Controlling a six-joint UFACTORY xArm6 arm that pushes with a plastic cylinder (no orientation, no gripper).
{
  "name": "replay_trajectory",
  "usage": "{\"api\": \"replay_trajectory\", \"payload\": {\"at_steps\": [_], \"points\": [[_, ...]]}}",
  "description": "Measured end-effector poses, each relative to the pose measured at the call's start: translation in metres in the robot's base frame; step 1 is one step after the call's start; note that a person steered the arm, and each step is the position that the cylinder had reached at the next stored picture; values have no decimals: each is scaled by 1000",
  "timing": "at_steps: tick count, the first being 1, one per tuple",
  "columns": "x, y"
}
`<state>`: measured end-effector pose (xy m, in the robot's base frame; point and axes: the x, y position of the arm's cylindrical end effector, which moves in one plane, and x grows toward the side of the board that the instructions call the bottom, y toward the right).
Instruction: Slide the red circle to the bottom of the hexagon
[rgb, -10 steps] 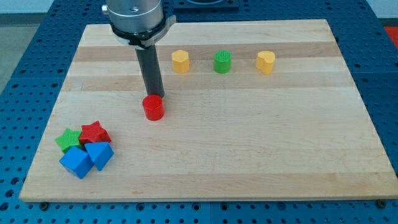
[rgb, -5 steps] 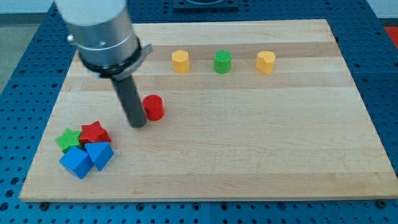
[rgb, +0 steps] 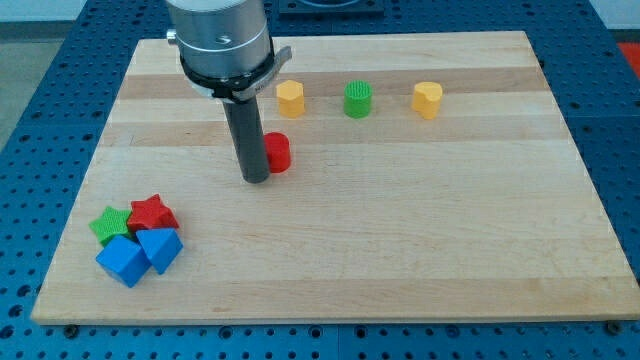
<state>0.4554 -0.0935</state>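
The red circle (rgb: 278, 153) is a short red cylinder on the wooden board, a little below the yellow hexagon (rgb: 290, 98) and slightly to its left. My tip (rgb: 256, 179) rests on the board right against the red circle's left side; the rod covers part of that side. The yellow hexagon stands near the view's top, left of the green circle (rgb: 358, 99).
A yellow heart-like block (rgb: 427, 100) stands at the top right of the row. At the bottom left sits a cluster: green star (rgb: 109, 224), red star (rgb: 151, 213), and two blue blocks (rgb: 123, 260) (rgb: 160, 248). The wooden board (rgb: 420, 230) lies on a blue perforated table.
My tip went round to the red circle's left and pushed it rightward and up, closer to the yellow hexagon. The other blocks have not moved.
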Motion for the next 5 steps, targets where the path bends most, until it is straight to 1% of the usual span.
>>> {"api": "replay_trajectory", "payload": {"at_steps": [1,2,3,4,5], "points": [[0,-27],[0,-41],[-23,-41],[-28,-41],[-47,-39]]}}
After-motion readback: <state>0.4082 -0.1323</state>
